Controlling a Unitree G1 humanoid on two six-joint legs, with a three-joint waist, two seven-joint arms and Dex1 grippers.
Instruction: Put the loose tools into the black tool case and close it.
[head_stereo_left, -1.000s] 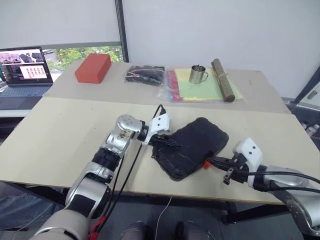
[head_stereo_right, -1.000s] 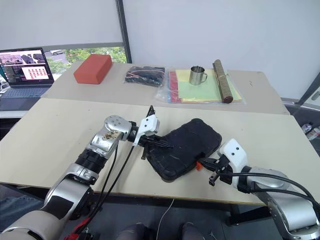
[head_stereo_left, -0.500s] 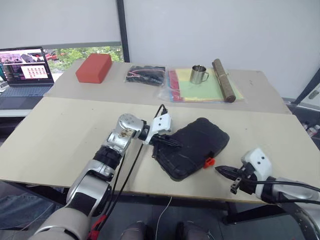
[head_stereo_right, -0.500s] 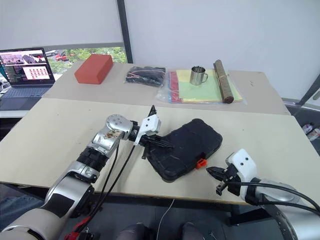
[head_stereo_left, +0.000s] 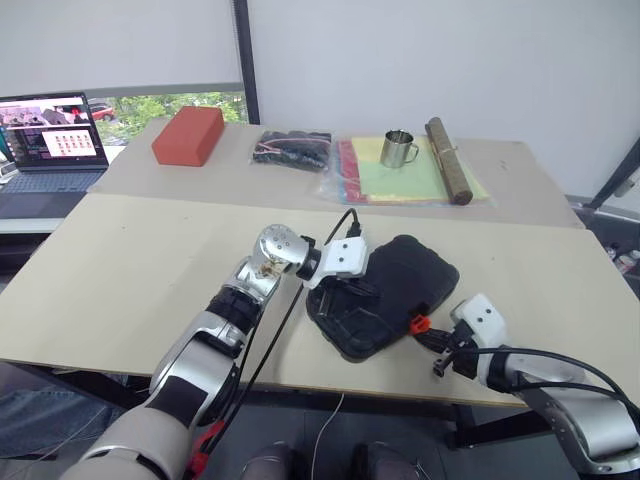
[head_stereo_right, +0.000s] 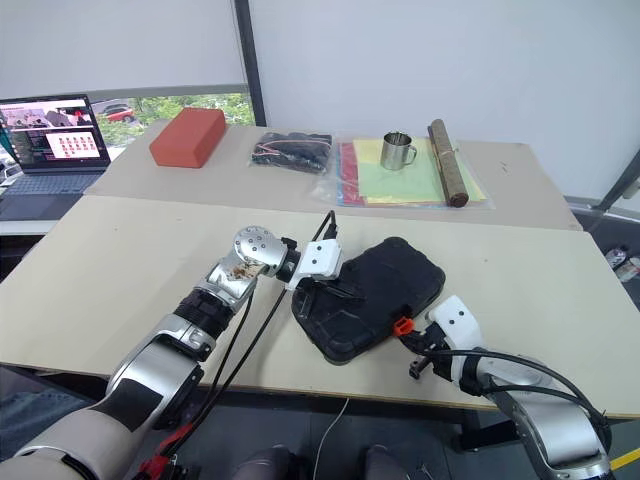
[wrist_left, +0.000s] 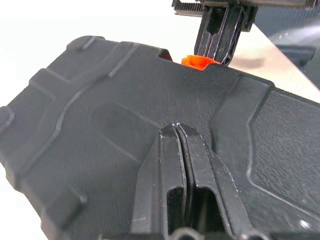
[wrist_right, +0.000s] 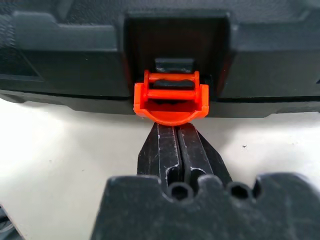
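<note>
The black tool case (head_stereo_left: 385, 297) is lying shut at lower centre; the closed left claw (wrist_left: 182, 137) is pressing its lid, the closed right claw (wrist_right: 175, 131) touching the orange latch (wrist_right: 170, 100).

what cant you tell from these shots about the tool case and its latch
- Contents of the black tool case: lid is down, inside hidden in every view.
- Orange latch: right wrist view, whether it is snapped fully home; the shut right claw is just under its lower edge.
- Case's left edge: eye views, behind the left claw.

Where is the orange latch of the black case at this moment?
The orange latch sits on the black tool case's near edge, facing the robot, with the shut right gripper just below it.
</note>
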